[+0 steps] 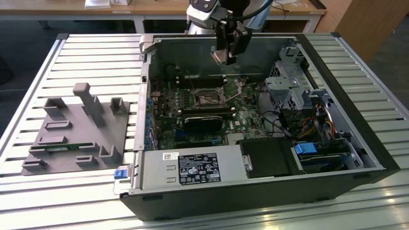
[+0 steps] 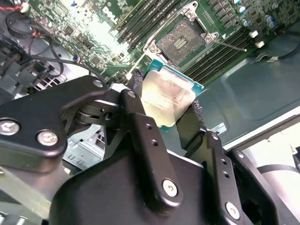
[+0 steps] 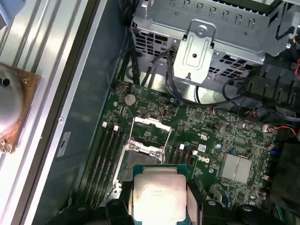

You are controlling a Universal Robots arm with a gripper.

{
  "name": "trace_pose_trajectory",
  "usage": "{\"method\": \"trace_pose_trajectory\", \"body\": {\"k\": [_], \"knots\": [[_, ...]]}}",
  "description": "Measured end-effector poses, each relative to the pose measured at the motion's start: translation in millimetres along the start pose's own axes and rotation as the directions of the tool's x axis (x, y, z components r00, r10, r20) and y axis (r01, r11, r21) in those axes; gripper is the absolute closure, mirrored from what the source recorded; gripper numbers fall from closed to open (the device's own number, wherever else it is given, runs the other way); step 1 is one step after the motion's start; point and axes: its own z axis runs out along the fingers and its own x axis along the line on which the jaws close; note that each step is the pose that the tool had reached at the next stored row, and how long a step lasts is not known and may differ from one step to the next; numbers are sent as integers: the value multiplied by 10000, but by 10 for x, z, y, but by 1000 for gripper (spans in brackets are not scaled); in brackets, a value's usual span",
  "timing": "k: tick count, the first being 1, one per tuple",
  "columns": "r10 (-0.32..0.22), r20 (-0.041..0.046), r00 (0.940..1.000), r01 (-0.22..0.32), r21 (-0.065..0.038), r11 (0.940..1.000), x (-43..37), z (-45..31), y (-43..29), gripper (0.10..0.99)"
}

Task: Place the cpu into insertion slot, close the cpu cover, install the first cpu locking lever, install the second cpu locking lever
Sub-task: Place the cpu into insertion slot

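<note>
My gripper hangs above the open computer case, shut on the cpu, a flat square chip with a silver-grey top, held by two opposite edges. The cpu sits level between the black fingers in both wrist views. Below it on the green board lies the insertion slot, a dark square socket with a silvery rim, open and bare. The cpu cover stands flipped back from the socket, with green board showing through its cutout. A thin lever wire sticks out beside the socket.
Long black memory slots flank the socket. A metal drive cage and cables fill the case's right side in the exterior view. The power supply lies near the front. A grey fixture block rests on the slatted table at the exterior view's left.
</note>
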Motion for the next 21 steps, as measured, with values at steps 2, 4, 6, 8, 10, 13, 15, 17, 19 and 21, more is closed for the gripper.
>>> {"method": "trace_pose_trajectory", "body": {"k": [2, 4, 6, 8, 10, 13, 15, 17, 19, 21], "knots": [[190, 18, 9998, -190, -4, 9998, 0, 1, 0, 545], [387, 36, 9992, -387, -8, 9992, 0, 2, 0, 545], [580, 54, 9983, -580, -12, 9983, 0, 3, 0, 545], [774, 72, 9970, -774, -17, 9970, 0, 4, 0, 545], [973, 90, 9952, -973, -22, 9953, 0, 5, 0, 545], [1258, 116, 9920, -1257, -30, 9921, 0, 6, -1, 545], [1452, 133, 9893, -1451, -36, 9894, 0, 7, 0, 545], [1651, 150, 9862, -1651, -42, 9863, 0, 8, -1, 545], [1837, 166, 9829, -1836, -49, 9830, 0, 9, -1, 545], [2020, 183, 9792, -2020, -55, 9794, 0, 10, -1, 545]]}}
